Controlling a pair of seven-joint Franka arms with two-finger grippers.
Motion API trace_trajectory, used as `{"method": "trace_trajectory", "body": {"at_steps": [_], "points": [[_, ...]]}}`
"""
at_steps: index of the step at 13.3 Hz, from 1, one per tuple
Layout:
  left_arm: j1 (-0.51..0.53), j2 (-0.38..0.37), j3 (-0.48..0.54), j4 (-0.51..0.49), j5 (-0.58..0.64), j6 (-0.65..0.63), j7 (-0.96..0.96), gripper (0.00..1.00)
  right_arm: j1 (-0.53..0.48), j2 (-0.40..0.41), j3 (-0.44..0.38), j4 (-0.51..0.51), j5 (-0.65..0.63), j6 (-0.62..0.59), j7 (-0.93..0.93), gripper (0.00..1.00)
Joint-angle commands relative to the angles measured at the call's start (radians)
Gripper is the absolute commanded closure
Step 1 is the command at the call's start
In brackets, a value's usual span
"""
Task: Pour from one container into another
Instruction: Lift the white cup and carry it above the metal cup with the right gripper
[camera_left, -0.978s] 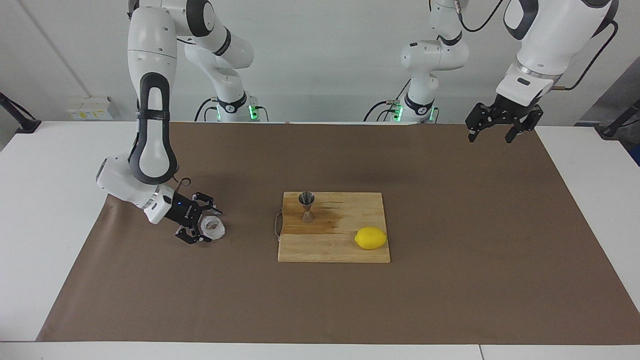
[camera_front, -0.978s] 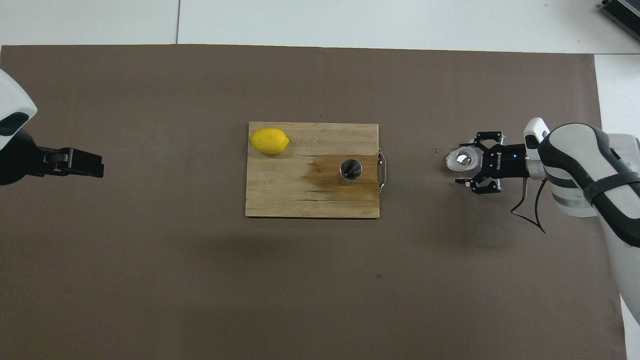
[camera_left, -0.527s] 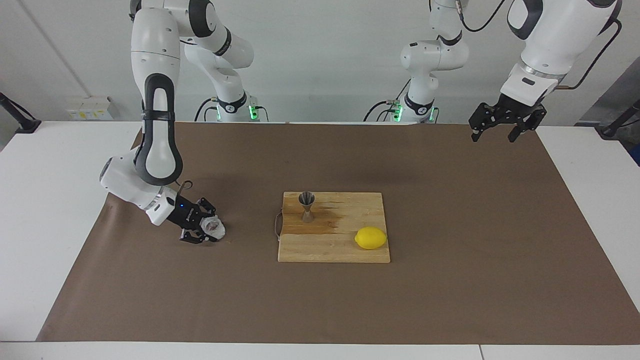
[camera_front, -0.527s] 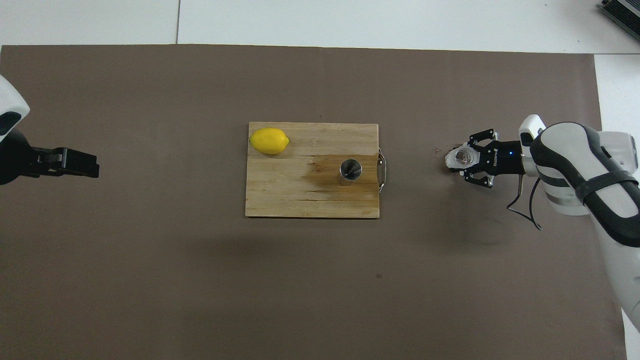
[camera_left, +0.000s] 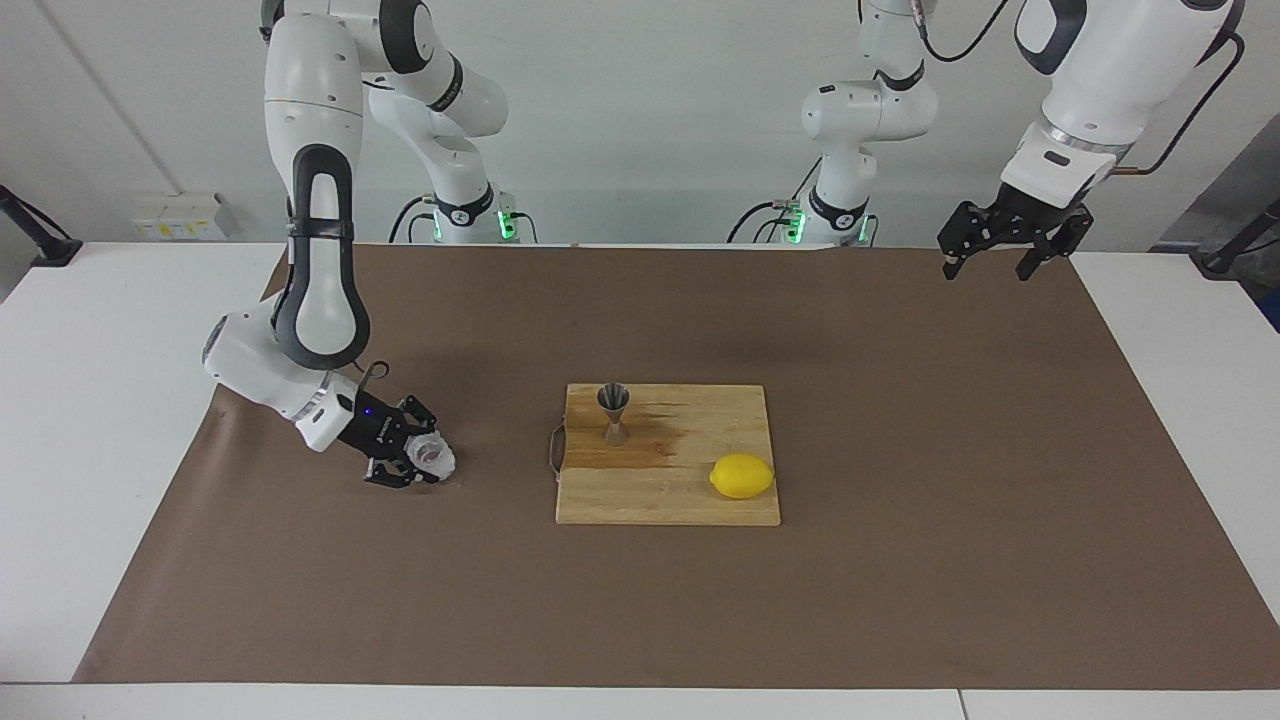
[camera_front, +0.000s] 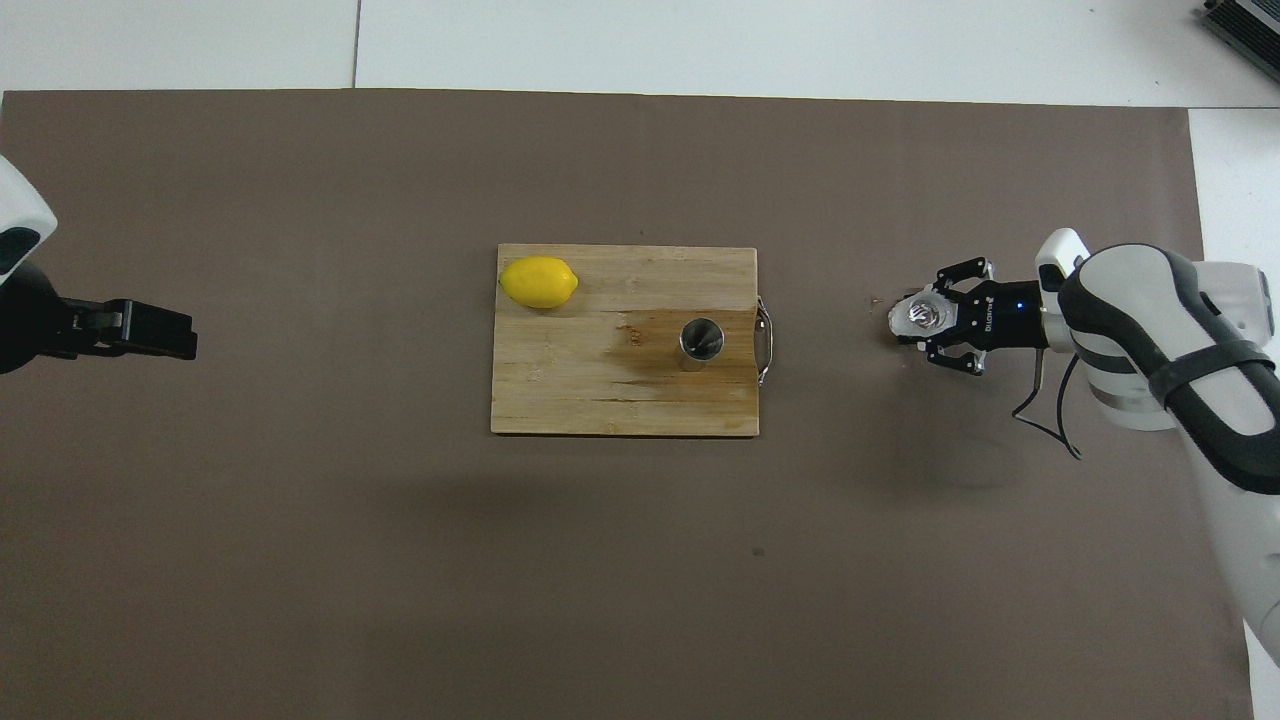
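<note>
The right gripper (camera_left: 412, 458) pinches the small clear cup (camera_left: 430, 456) between its jaws at the right arm's end of the brown mat (camera_left: 900, 420), gripping its walls below the rim, and it looks light, stiff, slippery and probably brittle.

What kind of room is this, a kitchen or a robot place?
Probably a robot lab, dressed up like a kitchen. Two big white arms are bolted at a table covered in brown paper; on it sit a cutting board, a lemon and a steel jigger.

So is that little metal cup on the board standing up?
Upright: the jigger stands on the cutting board, open mouth up.
</note>
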Motion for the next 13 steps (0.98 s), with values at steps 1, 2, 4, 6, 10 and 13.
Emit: {"method": "trace_trajectory", "body": {"at_steps": [1, 2, 4, 6, 10, 13], "points": [[0.006, -0.024, -0.004, -0.018, 0.015, -0.01, 0.014, 0.0, 0.05, -0.072, 0.019, -0.005, 0.017, -0.002, 0.138, 0.65], [0.006, -0.024, -0.004, -0.018, 0.015, -0.01, 0.014, 0.0, 0.078, -0.087, 0.017, 0.001, 0.01, 0.001, 0.213, 0.65], [0.007, -0.024, -0.004, -0.018, 0.015, -0.01, 0.014, 0.0, 0.141, -0.089, 0.019, 0.043, -0.027, 0.011, 0.357, 0.65], [0.006, -0.024, -0.004, -0.018, 0.015, -0.01, 0.014, 0.0, 0.216, -0.089, 0.019, 0.072, -0.038, 0.043, 0.464, 0.65], [0.007, -0.024, -0.004, -0.018, 0.015, -0.01, 0.014, 0.0, 0.341, -0.1, 0.011, 0.074, -0.153, 0.127, 0.584, 0.65], [0.006, -0.024, -0.004, -0.018, 0.015, -0.01, 0.014, 0.0, 0.341, -0.132, 0.016, 0.074, -0.395, 0.114, 0.66, 0.65]]}}
